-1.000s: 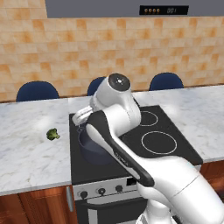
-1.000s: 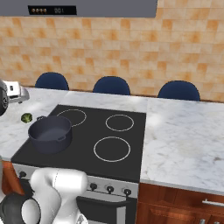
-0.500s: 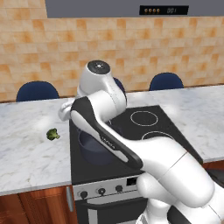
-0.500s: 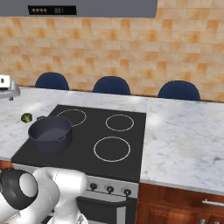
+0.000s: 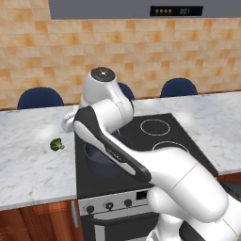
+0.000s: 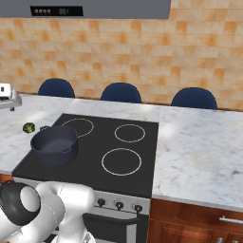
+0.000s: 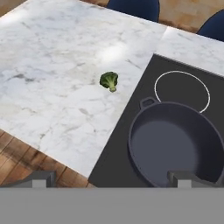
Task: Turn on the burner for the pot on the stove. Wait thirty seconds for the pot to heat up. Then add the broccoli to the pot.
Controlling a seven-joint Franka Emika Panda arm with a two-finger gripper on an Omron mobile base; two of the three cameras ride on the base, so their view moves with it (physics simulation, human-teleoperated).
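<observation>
We read no clear writing, and with our gripper [image 7: 109, 177] jaws spread wide, the small green broccoli floret [image 7: 109, 81] lies on the white marble counter [image 7: 52, 78] at twelve o'clock from them, just beside the flat black glass stove [image 7: 175, 87].

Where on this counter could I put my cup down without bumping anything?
The marble right of the stove is bare, all the way to the edge. Left of the stove is roomy too, with just the little broccoli lying near the pot. The pot's front-left corner of the stove is the crowded bit, with the open claw overhead.
</observation>
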